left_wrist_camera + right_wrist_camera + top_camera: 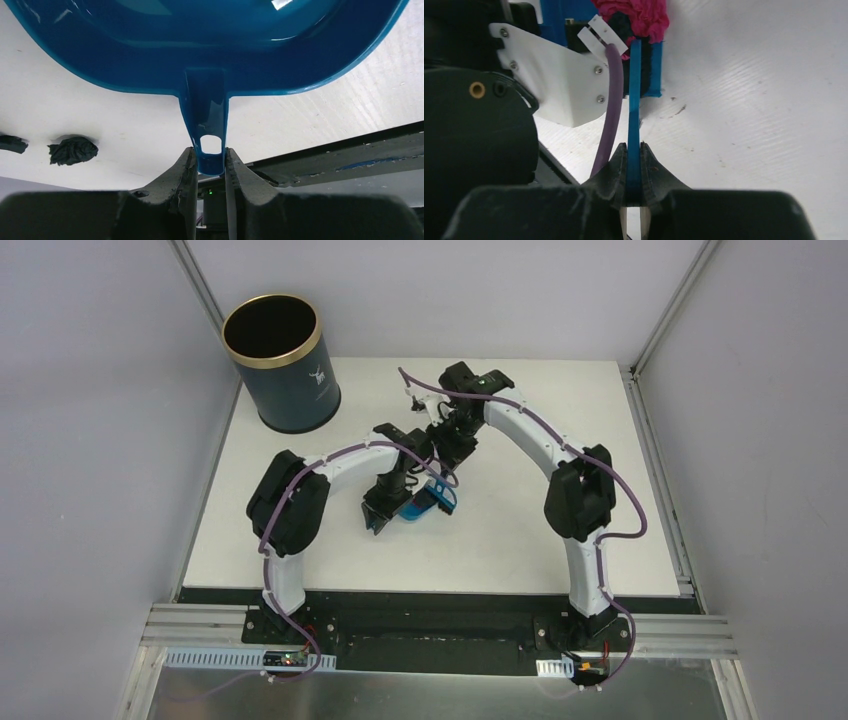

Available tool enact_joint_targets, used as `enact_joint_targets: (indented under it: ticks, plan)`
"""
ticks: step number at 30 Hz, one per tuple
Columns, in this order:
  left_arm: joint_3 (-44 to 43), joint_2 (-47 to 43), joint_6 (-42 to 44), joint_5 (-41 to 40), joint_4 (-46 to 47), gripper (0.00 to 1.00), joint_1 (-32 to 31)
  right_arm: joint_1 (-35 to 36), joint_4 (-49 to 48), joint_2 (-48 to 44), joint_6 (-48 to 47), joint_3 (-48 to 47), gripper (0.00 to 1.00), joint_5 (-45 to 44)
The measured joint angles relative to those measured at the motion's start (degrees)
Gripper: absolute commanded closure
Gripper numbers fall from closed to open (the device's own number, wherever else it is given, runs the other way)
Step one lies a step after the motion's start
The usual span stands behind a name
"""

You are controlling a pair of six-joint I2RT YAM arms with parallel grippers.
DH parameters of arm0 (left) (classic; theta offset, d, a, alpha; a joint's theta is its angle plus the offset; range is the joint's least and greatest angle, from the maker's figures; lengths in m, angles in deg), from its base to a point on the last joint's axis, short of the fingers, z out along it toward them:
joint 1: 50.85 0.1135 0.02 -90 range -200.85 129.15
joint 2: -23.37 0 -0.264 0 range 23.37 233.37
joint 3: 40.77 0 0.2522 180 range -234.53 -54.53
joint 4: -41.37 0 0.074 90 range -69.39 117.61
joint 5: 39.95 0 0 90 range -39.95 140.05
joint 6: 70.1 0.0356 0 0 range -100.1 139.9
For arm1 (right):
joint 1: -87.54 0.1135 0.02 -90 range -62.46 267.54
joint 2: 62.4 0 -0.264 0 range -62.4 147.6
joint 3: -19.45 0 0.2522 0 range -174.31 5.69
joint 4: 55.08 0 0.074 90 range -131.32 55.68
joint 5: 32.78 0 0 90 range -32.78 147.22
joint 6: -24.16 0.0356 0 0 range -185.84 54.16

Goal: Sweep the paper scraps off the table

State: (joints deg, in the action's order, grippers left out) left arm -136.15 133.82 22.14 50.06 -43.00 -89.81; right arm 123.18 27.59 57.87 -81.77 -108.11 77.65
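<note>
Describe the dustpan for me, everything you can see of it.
The dustpan is glossy blue plastic: a wide, shallow pan with a rim, narrowing to a short flat handle with a hanging hole. The left gripper is shut on the handle's end. It is over the middle of the table, between the arms; whether its lip touches the surface is hidden.

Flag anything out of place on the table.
Two dark paper scraps lie loose on the table, on the handle side of the dustpan, outside the pan. A pink scrap sits at the head of the brush.
</note>
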Motion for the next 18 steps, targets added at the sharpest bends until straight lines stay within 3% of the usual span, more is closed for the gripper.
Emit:
enact_joint_targets:
  ticks: [8,18]
  plan:
    - [5.6,-5.9,0.0,-1.9,7.3,1.0,-0.5,-3.5,1.0,0.0,4.5,0.0,1.0,9.9]
    - [7.8,-8.5,0.0,-3.3,12.6,1.0,-1.6,-7.8,3.1,-2.2,5.1,-0.7,1.0,6.5]
